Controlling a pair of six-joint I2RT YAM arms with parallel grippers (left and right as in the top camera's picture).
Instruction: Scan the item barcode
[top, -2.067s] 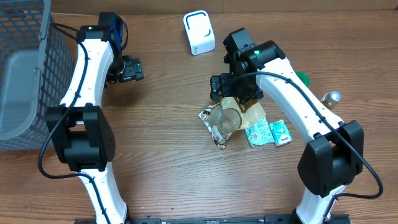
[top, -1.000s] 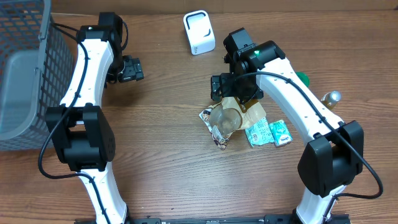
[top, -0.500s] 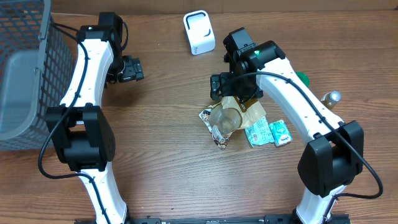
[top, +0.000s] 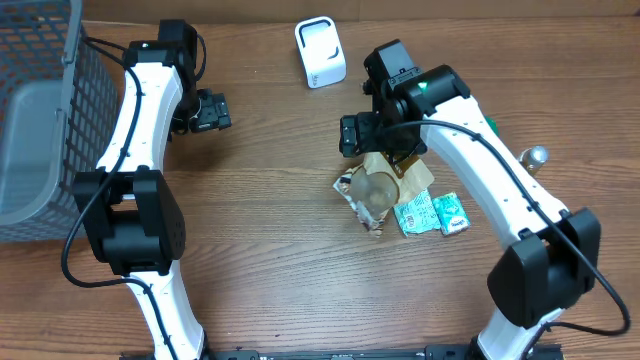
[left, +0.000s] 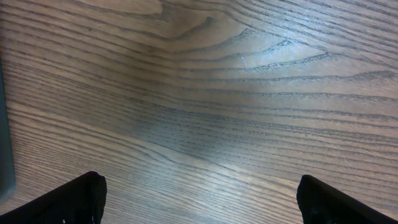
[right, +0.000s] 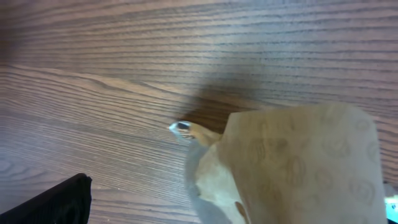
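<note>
- Right hand: fingers spread wide, brown paper packet caught on one finger, likely scan target.
- Packet is robot-side and right of white boxy barcode scanner, well apart from it.
- Risk: green-white sachets overlap or touch packet. Closing could snag two items.
- Risk: limp paper may fold, hiding barcode.
- Left hand: spread, empty, above bare wooden counter, left of scanner.
- Grey wire mesh basket, far left of scanner: pale grey tub inside, nothing else discernible.
- Packet contents: cannot tell.
</note>
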